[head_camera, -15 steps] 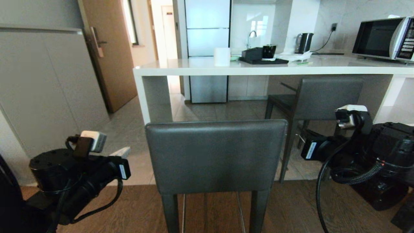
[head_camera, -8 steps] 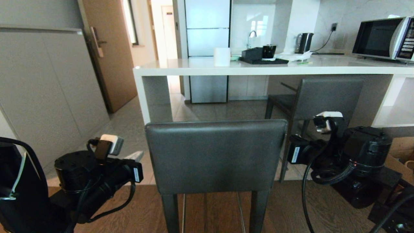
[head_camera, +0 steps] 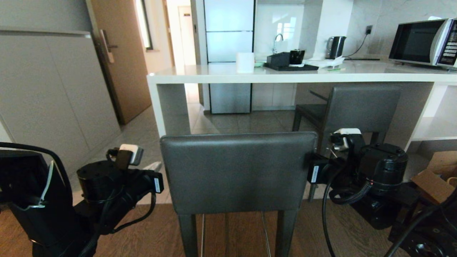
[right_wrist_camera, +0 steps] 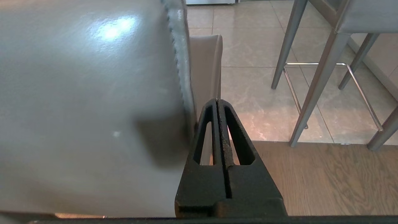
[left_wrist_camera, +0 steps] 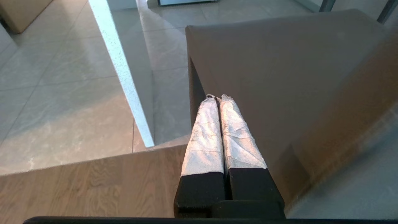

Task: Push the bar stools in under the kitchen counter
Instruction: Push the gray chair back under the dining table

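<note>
From my head camera, the near bar stool's dark grey leather backrest (head_camera: 237,171) blocks its own seat completely, and its slim black legs (head_camera: 187,233) run off the bottom edge. The second matching grey stool (head_camera: 360,107) farther back is partly covered by my right arm, so I see only a sliver of its seat. The silver microwave (head_camera: 425,43) on the glossy white stone tabletop (head_camera: 221,75) is cut by the right edge. My left gripper's fingers show only as a pale sliver; my right gripper's tips (right_wrist_camera: 216,102) sit beside the backrest edge, contact unclear. The brown cardboard box (head_camera: 433,184) is half hidden.
</note>
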Controlling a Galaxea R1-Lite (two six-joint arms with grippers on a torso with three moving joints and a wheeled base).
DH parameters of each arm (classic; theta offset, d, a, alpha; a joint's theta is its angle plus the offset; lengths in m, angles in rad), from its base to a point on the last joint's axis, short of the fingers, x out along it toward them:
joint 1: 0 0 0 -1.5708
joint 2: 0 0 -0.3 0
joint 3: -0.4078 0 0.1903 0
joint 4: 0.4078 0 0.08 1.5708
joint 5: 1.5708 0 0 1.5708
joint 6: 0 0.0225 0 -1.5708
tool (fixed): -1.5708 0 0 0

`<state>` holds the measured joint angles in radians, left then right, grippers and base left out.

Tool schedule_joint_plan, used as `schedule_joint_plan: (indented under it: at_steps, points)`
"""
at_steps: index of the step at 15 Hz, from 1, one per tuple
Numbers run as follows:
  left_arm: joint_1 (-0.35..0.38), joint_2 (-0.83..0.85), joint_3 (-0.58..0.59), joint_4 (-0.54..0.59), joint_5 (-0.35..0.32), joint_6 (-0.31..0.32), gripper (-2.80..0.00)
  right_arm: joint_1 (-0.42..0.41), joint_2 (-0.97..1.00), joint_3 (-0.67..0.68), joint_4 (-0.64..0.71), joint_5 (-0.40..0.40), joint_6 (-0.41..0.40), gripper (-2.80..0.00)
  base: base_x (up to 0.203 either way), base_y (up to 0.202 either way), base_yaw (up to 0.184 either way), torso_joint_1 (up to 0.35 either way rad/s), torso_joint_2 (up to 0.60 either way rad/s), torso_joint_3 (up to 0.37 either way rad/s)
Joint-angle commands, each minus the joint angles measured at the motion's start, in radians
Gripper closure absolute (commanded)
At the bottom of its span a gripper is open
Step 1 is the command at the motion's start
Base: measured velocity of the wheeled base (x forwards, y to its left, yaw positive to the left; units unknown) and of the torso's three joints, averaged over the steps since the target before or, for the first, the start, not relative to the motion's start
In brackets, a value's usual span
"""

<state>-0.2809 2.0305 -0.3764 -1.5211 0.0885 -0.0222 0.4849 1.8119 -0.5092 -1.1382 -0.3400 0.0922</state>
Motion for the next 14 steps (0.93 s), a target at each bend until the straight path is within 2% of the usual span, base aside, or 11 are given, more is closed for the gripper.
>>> schedule_joint_plan:
  at_steps: [1, 9, 12, 14]
  points:
    - [0.008, 0.037, -0.029, -0.009, 0.002, -0.001, 0.00, -0.002, 0.022, -0.019, -0.006, -0.001, 0.000, 0.00, 0.000, 0.000, 0.000, 0.000, 0.00, 0.000]
    - [-0.029, 0.040, -0.113, -0.007, 0.004, 0.002, 0.00, -0.002, 0.105, -0.092, -0.008, -0.001, -0.014, 0.00, 0.000, 0.000, 0.000, 0.000, 0.00, 0.000]
    - [-0.040, 0.077, -0.154, -0.007, 0.048, 0.002, 0.00, 0.000, 0.137, -0.116, -0.008, -0.001, -0.016, 0.00, 0.000, 0.000, 0.000, 0.000, 0.00, 0.000]
    - [-0.051, 0.072, -0.149, -0.007, 0.050, 0.002, 0.00, 0.000, 0.153, -0.131, -0.008, -0.001, -0.016, 0.00, 0.000, 0.000, 0.000, 0.000, 0.00, 0.000]
